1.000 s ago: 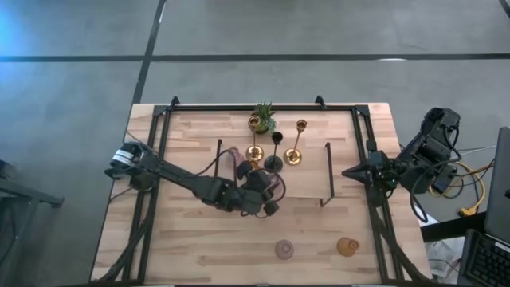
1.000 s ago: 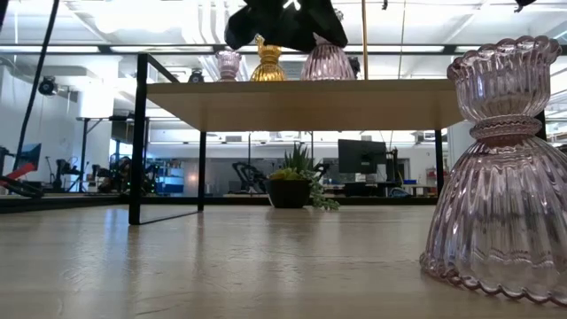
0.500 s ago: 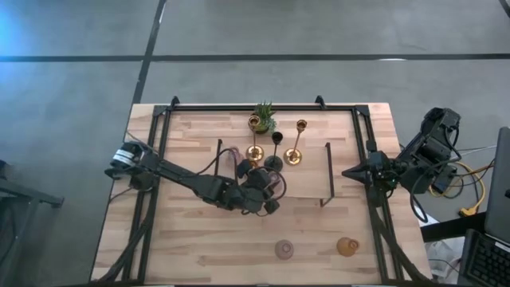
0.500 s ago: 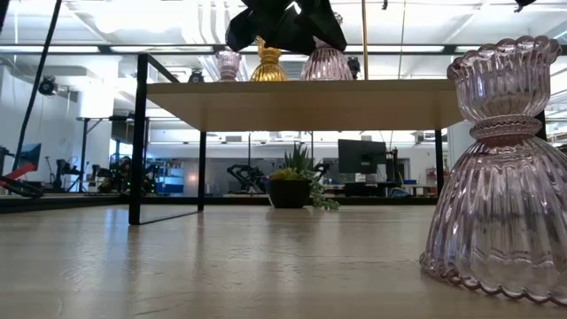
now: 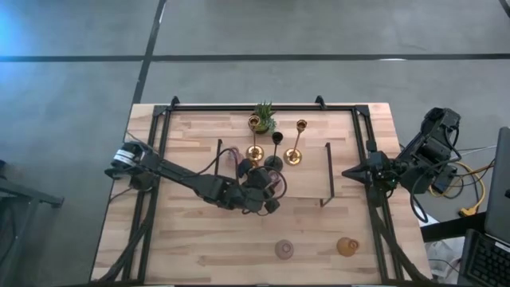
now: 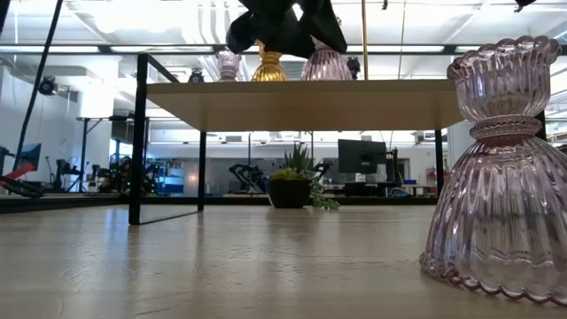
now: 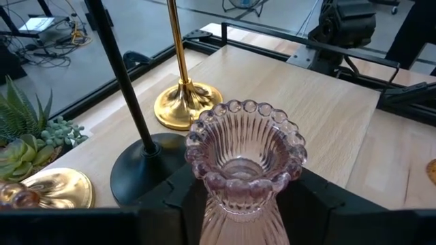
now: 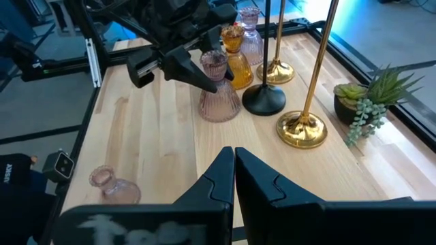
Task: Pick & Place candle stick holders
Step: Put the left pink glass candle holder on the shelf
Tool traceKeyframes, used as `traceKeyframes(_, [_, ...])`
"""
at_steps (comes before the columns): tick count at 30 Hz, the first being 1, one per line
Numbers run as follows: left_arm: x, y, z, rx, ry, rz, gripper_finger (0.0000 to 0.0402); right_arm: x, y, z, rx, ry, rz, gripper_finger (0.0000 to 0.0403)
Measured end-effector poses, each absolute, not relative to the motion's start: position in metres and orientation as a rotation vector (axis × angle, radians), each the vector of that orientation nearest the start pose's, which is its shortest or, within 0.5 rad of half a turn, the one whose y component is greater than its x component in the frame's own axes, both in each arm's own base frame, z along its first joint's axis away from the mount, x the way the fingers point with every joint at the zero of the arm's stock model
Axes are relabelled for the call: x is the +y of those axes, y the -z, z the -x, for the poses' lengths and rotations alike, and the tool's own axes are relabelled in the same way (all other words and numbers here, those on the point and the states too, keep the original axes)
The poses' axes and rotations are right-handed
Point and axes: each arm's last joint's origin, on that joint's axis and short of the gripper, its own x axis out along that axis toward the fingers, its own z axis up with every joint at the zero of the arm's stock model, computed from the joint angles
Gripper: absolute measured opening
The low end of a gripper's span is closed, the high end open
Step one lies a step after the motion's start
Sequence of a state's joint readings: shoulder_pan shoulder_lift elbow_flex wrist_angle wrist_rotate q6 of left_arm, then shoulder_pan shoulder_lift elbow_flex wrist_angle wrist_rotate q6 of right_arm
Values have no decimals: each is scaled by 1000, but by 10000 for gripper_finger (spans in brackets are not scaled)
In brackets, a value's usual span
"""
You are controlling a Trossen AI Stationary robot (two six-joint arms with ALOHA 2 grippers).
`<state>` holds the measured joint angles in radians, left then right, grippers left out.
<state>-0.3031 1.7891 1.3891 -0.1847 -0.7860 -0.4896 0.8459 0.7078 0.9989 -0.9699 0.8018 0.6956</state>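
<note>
A ribbed pink glass candle holder with a beaded rim stands upright on the low wooden shelf over the desk, sitting between the left gripper's dark fingers; whether those fingers press the glass or have let go cannot be made out. Just behind it stand an amber glass holder and another pink glass one, then the slim black candlestick with its round foot and two tall gold candlesticks. A small potted green plant sits near the desk's far edge, beside the gold pair. Down on the desk itself, near the front, are a squat pink glass holder and a squat amber one, well apart from the shelf group. The right gripper waits at the desk's right edge, its fingers pressed together on nothing.
</note>
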Motion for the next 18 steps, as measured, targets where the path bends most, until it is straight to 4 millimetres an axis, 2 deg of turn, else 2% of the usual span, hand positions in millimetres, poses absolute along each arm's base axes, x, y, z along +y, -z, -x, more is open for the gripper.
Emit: traceKeyframes(18, [-104, -274, -386, 377, -548, 147, 165, 66, -347, -85, 459, 96, -194, 8])
